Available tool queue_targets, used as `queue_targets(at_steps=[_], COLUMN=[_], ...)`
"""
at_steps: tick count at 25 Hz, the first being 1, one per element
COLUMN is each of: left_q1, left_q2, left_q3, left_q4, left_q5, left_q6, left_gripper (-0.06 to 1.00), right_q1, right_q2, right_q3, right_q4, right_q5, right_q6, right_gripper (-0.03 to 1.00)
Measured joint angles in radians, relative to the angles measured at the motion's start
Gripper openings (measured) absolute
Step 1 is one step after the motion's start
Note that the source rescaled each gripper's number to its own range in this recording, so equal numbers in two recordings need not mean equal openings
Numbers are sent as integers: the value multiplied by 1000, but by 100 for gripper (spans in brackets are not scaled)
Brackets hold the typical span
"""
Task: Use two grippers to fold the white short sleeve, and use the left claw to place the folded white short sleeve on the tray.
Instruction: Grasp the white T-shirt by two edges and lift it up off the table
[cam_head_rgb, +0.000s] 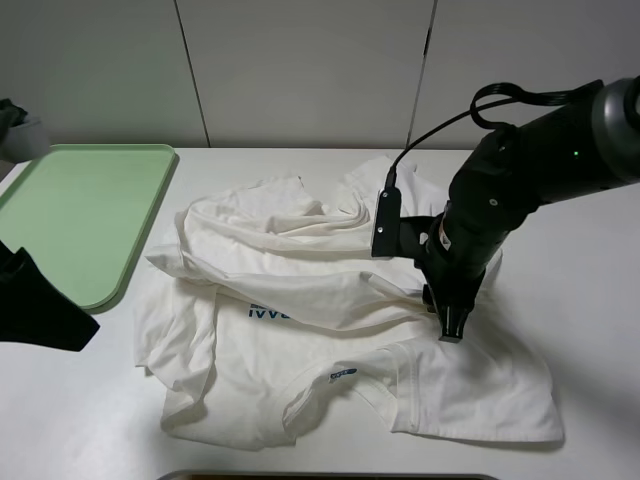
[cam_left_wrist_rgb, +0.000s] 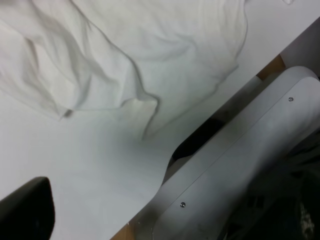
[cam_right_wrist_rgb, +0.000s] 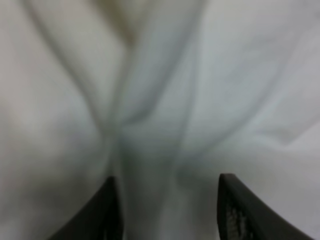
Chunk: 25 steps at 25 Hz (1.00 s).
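The white short sleeve (cam_head_rgb: 300, 300) lies crumpled and partly bunched in the middle of the white table, its blue lettering and blue neck label facing up. The pale green tray (cam_head_rgb: 80, 210) sits at the back left, apart from the shirt. My right gripper (cam_head_rgb: 450, 325) points down onto the shirt's right side. In the right wrist view it (cam_right_wrist_rgb: 167, 210) is open, with blurred cloth (cam_right_wrist_rgb: 160, 100) close in front of the fingers. My left claw (cam_head_rgb: 40, 305) hangs at the left edge, beside the shirt. The left wrist view shows one black finger (cam_left_wrist_rgb: 25, 210) and the shirt's edge (cam_left_wrist_rgb: 125, 50).
A silver base plate (cam_left_wrist_rgb: 240, 165) lies beyond the table's front edge. A grey strip (cam_head_rgb: 330, 476) runs along the front of the table. A dark and grey part of my left arm hangs at the back left over the tray.
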Motion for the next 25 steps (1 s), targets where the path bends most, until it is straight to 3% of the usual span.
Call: queue_targets(at_steps=[6,25], left_q1=[0,0], left_q2=[0,0], left_q3=[0,0], left_q4=[0,6], left_q5=[0,3], left_q6=[0,0], left_gripper=[96,96], right_q1=[0,0], right_q2=[-3,-3], right_q3=[-72,-78], right_q4=[0,50], right_q5=[32,-1], right_q6=[64,74], right_gripper=[49,49])
